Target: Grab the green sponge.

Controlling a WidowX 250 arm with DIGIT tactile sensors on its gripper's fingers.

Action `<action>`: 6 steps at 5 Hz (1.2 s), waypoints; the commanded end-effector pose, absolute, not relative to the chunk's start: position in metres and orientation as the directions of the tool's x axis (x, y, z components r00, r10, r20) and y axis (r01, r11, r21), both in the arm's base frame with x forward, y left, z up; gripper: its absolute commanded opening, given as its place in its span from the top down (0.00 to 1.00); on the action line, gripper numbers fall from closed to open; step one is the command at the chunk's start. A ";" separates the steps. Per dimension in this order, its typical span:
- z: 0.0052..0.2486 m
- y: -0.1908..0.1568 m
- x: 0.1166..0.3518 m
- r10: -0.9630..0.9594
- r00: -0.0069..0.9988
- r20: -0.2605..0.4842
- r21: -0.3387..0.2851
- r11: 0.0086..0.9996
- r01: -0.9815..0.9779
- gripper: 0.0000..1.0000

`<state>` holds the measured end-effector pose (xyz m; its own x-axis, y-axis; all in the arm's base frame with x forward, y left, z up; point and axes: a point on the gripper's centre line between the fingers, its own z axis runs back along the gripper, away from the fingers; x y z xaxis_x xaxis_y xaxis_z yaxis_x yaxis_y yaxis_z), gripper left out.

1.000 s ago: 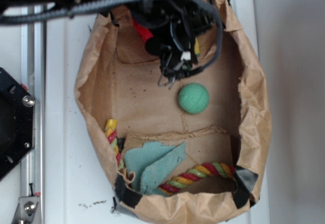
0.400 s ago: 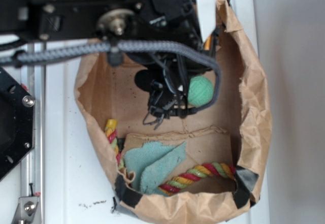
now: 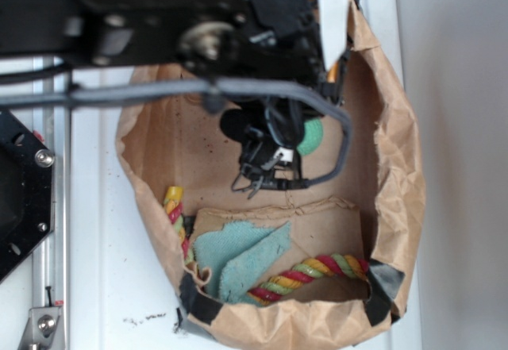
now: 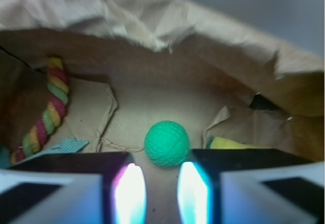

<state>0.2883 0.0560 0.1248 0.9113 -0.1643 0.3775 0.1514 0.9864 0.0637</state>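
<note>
Brown paper bag (image 3: 401, 167) on your white table (image 3: 103, 271) holds the green sponge (image 4: 166, 143); gripper (image 4: 156, 188) fingers parted, empty.

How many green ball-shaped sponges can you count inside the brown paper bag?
1. The round mint-green ribbed sponge sits on the floor of the brown paper bag, just ahead of the open gripper. The arm hides part of the bag, so another could be hidden.

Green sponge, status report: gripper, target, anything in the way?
Gripper open, empty, lined up. Green sponge free on the bag floor, just beyond the fingertips. Nothing between them.
</note>
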 end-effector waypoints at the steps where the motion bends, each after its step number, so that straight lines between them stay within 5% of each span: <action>1: 0.114 0.085 0.297 -0.149 0.912 0.382 0.145 0.984 0.100 0.00; 3: 0.086 0.099 0.301 -0.235 0.897 0.375 0.214 0.963 0.164 0.00; 6: 0.087 0.094 0.299 -0.323 0.865 0.384 0.245 0.939 0.242 0.00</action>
<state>0.2971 0.0887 0.0655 0.8744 -0.3409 0.3453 0.2787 0.9354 0.2178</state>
